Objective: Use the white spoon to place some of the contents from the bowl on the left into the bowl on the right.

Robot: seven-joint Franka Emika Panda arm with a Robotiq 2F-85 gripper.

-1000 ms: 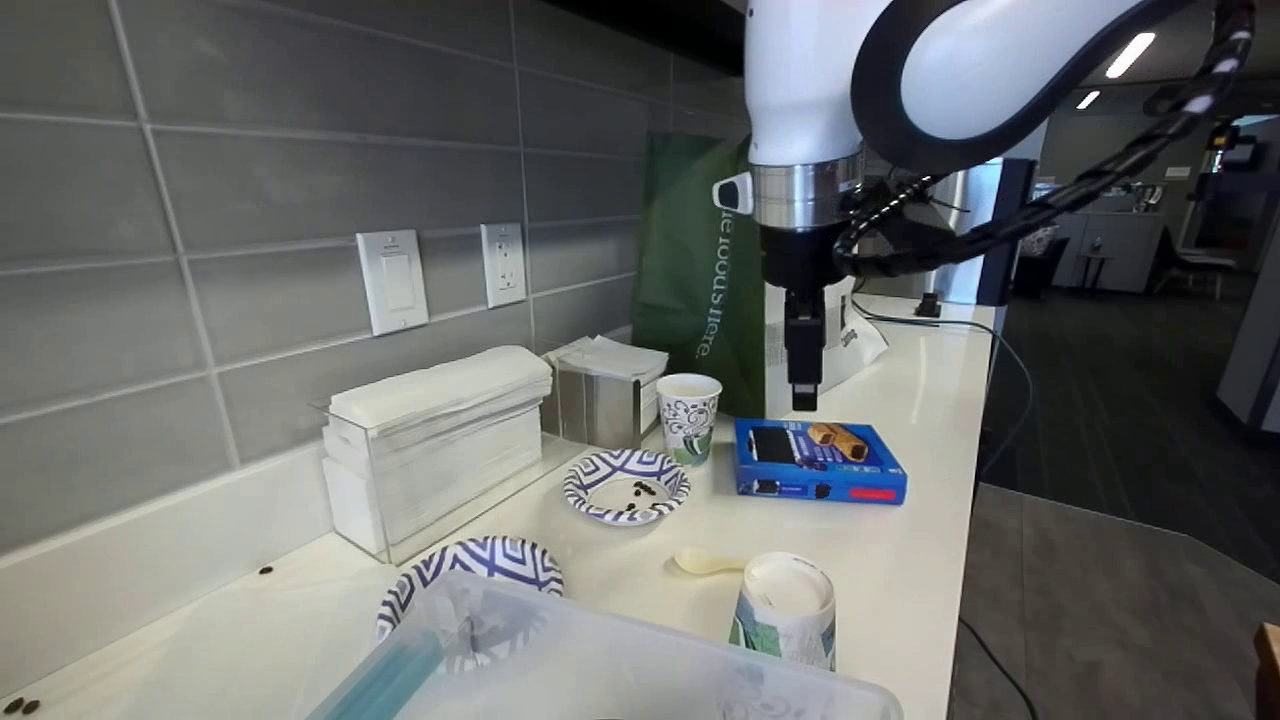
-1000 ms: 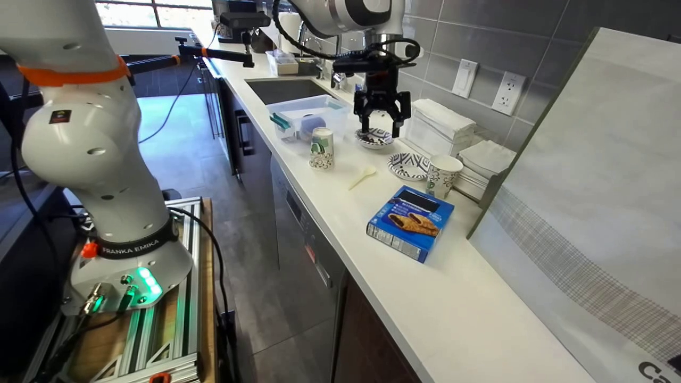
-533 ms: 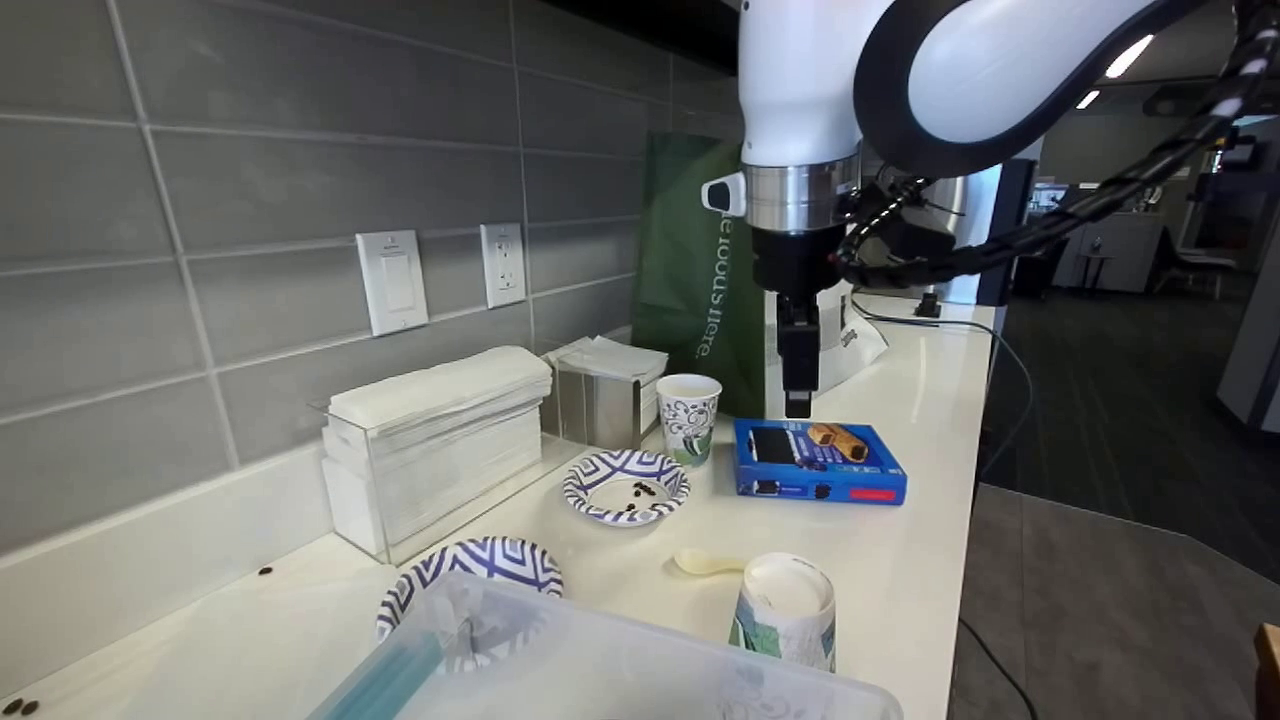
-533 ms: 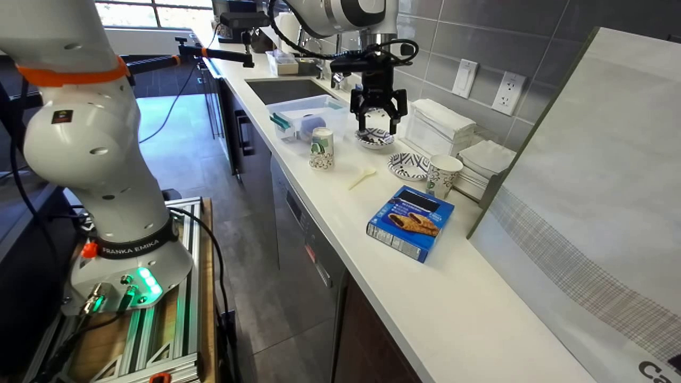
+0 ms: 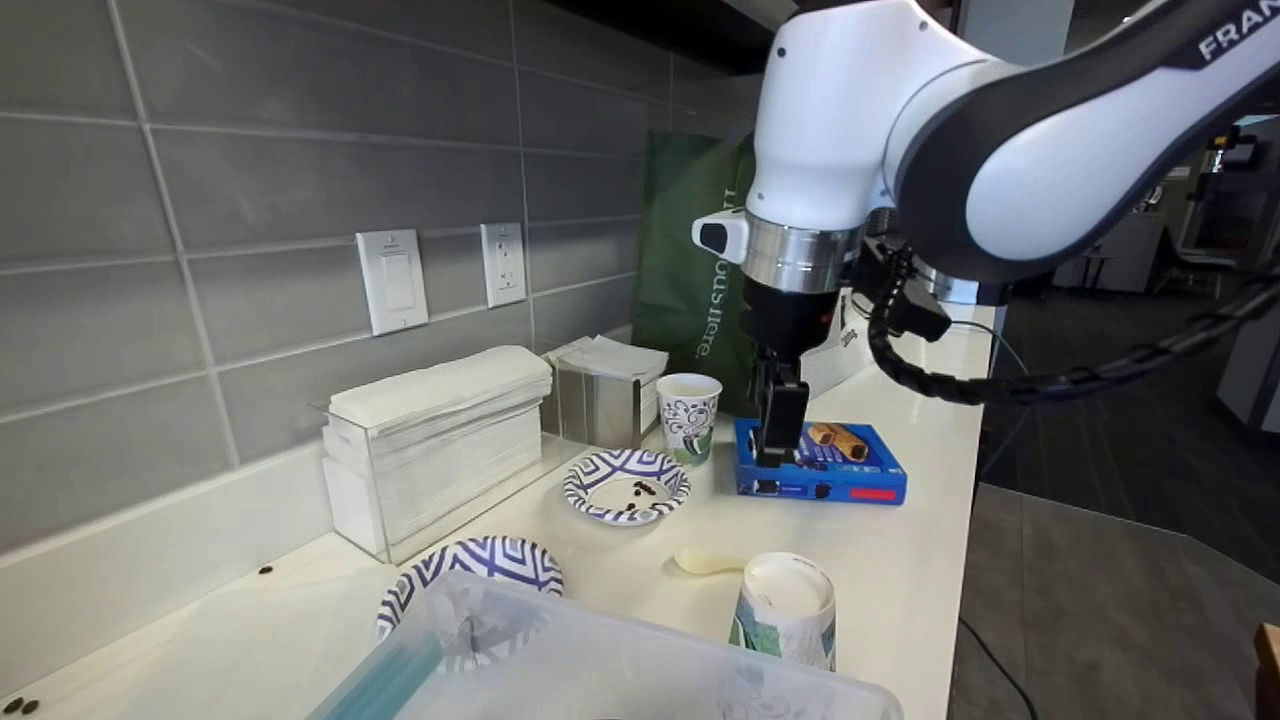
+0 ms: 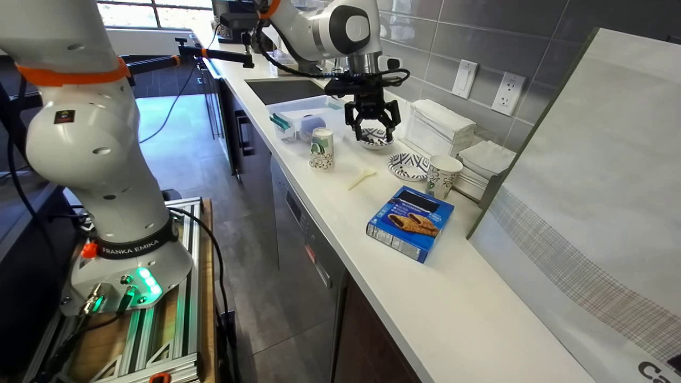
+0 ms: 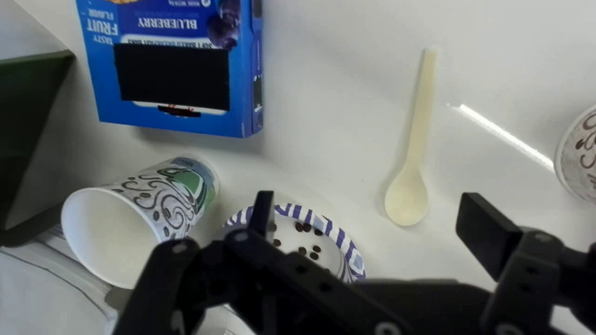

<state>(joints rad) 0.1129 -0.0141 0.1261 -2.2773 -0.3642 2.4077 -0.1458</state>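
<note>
The white spoon (image 7: 406, 200) lies flat on the counter in all views, its handle toward the top of the wrist view. My gripper (image 6: 374, 136) hangs above the counter, open, with nothing between its fingers; in the wrist view the spoon's scoop shows between and beyond the fingertips (image 7: 484, 228). The striped paper bowl on the right (image 6: 397, 171) holds several dark beans and is partly covered by a finger in the wrist view. The bowl on the left (image 6: 376, 147) shows dark contents behind my gripper; a clear bin covers part of it in an exterior view (image 5: 500, 556).
An upside-down paper cup (image 5: 785, 612) stands near the spoon's handle. An upright cup (image 6: 442, 175), a blue snack box (image 6: 409, 221) and napkin holders (image 5: 440, 450) surround the right bowl. The clear plastic bin (image 6: 306, 114) sits before the sink. A large paper bag (image 5: 690, 270) stands behind.
My gripper has come down and shifted slightly to the left in both exterior views, and the wrist has tilted a little. It has stayed open; spoon, bowls and cups have not moved.
</note>
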